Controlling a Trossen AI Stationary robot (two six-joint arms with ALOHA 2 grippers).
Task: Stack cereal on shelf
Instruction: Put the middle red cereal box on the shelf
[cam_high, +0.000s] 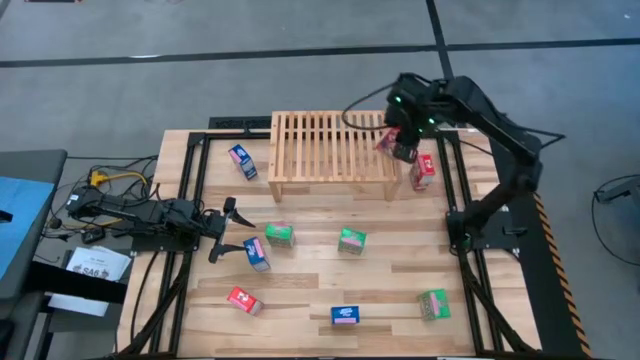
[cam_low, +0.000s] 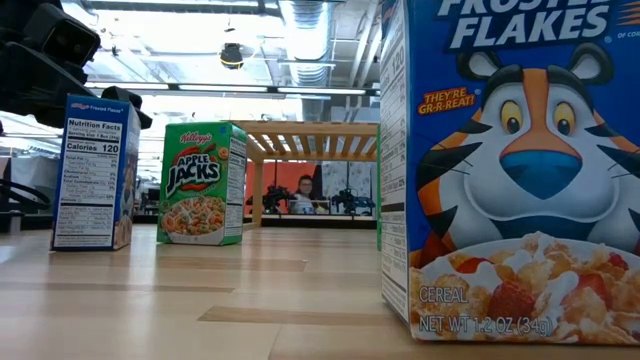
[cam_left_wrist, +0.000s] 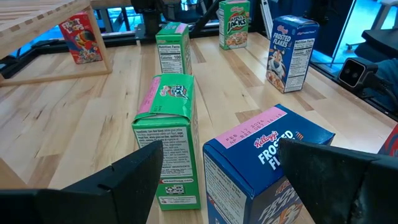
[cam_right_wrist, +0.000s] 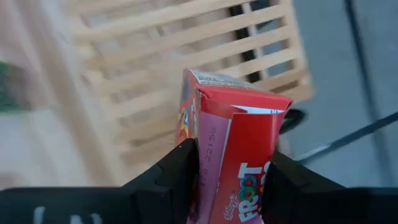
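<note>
- Over shelf's (cam_high: 332, 150) 3 o'clock edge: right gripper (cam_high: 398, 146) clamped tight on red cereal box (cam_right_wrist: 233, 152), held above the slats.
- Second red box (cam_high: 424, 170) just beside, on tabletop (cam_high: 400, 270).
- At table's 9 o'clock: left gripper (cam_high: 226, 230) spread wide, empty, blue box (cam_high: 257, 254) just beyond one fingertip, green box (cam_high: 280, 235) near.

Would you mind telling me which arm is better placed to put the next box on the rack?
Right: its tool grips a red box above the rack; the left tool is open, empty.
</note>
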